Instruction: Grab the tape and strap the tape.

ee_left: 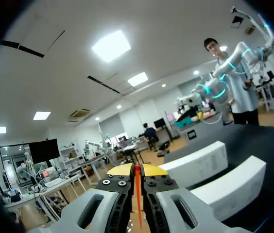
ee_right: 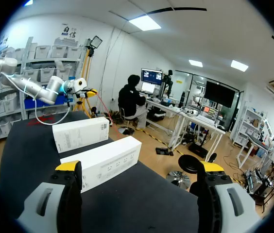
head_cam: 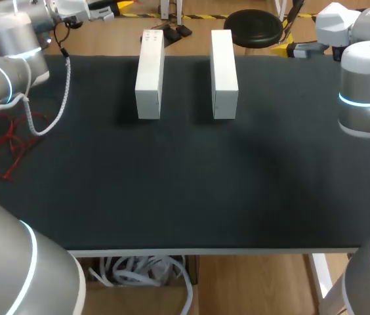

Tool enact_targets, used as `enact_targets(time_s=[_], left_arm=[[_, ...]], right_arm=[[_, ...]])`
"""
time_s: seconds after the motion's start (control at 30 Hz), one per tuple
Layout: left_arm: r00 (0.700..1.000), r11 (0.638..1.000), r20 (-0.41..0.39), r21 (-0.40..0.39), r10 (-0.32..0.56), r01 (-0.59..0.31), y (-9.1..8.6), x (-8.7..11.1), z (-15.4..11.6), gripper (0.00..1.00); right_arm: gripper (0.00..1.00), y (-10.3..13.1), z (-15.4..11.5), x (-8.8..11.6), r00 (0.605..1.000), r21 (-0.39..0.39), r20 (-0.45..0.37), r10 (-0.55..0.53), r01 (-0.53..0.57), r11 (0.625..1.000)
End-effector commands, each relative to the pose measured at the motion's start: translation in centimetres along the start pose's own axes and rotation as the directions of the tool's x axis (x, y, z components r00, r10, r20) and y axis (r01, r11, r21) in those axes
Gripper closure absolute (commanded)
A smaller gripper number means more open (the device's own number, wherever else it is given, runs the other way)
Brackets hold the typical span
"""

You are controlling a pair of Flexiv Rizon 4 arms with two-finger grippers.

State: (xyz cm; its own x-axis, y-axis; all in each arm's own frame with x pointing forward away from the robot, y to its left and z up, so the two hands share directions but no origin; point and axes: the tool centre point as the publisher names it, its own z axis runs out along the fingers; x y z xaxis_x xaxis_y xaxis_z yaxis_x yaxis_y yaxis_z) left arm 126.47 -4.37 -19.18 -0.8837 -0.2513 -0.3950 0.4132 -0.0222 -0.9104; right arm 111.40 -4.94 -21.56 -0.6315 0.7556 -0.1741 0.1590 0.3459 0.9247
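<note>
Yellow-and-black tape shows on the floor. Two long white boxes (head_cam: 149,75) (head_cam: 224,72) lie side by side at the far middle of the black table (head_cam: 185,190). My left gripper (ee_left: 137,170) is shut, its yellow tips pressed together with a thin orange line in the slit between the fingers. It hangs past the table's far left corner (head_cam: 109,9), pointing across toward the boxes (ee_left: 200,162). My right gripper (ee_right: 140,167) stands wide open with nothing between its fingers, off the far right corner (head_cam: 290,47). The two boxes (ee_right: 108,162) lie ahead of it.
A red cable (head_cam: 8,147) lies tangled on the table's left edge. A white coiled cable (head_cam: 57,98) hangs from my left arm over the table's left part. The near half of the table carries no objects.
</note>
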Motion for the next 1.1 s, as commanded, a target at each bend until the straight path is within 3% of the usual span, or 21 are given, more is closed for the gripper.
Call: enact_targets(time_s=[0.03, 0.57, 0.73, 1.1], left_arm=[[0.641, 1.0, -0.767, -0.003, 0.017, -0.031, -2.2, -1.0, 0.3, 1.0], [0.74, 0.989, -0.659, 0.046, 0.137, -0.143, -11.4, -0.8, 1.1, 1.0], [0.749, 0.98, -0.637, 0.054, 0.181, -0.191, -14.8, 0.1, 1.1, 1.0], [0.758, 0.958, -0.616, -0.017, 0.216, -0.286, -21.9, 2.1, -0.1, 1.0]], right_arm=[[0.0, 0.0, 0.0, 0.0, 1.0, -0.001, 0.0, 0.0, 0.0, 1.0], [0.0, 0.0, 0.0, 0.0, 1.0, -0.001, 0.0, 0.0, 0.0, 1.0], [0.0, 0.0, 0.0, 0.0, 1.0, -0.001, 0.0, 0.0, 0.0, 1.0], [0.0, 0.0, 0.0, 0.0, 1.0, -0.001, 0.0, 0.0, 0.0, 1.0]])
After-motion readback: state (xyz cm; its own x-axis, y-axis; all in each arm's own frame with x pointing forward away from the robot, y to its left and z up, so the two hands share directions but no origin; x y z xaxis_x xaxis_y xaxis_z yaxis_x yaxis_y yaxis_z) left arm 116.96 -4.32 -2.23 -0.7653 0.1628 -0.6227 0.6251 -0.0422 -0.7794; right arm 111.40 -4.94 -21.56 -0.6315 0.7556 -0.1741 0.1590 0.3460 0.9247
